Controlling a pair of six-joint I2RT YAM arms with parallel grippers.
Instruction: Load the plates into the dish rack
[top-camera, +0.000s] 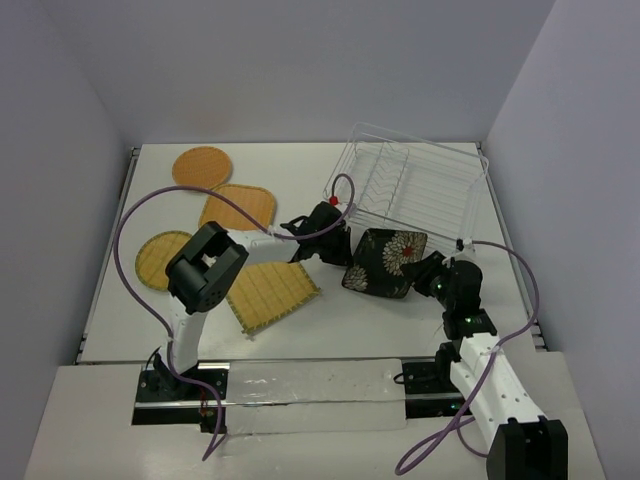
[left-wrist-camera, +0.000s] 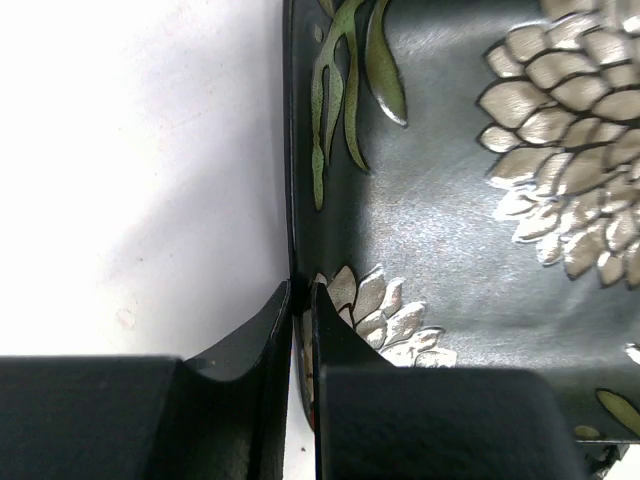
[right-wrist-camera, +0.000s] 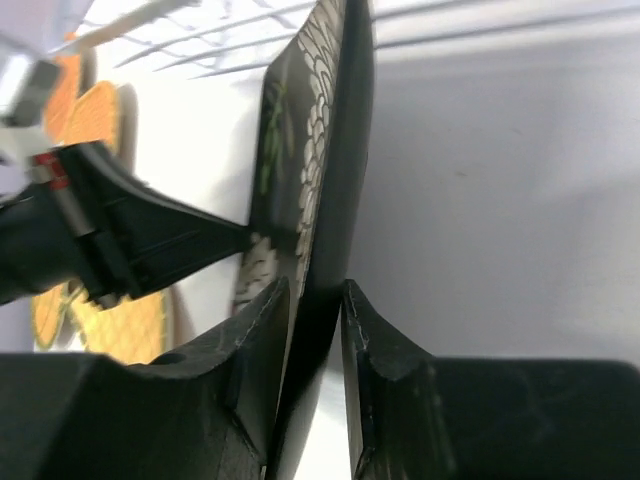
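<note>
Black plate (left-wrist-camera: 450, 200) with white flowers is gripped at two opposite edges. The left claw (left-wrist-camera: 300, 290) is almost closed. Its fingers (left-wrist-camera: 250, 340) pinch the rim of the black plate near one corner, one finger on the decorated face and the other on the back. The right claw (right-wrist-camera: 315, 290) is narrow too. The other rim is between its two fingers, and a gap shows on one side.

Between both claws the black plate is tilted, just in front of the dish rack (top-camera: 415, 180) and not inside it. The dish rack stands at the far right of the tabletop (top-camera: 290, 165).

Well apart, on the left, lie four other plates:
- the orange round plate (top-camera: 201, 167), farthest back
- the orange rounded square plate (top-camera: 238, 207), next to it
- the yellow round plate (top-camera: 160, 258), at the left
- the yellow woven plate (top-camera: 270, 293), nearest
</note>
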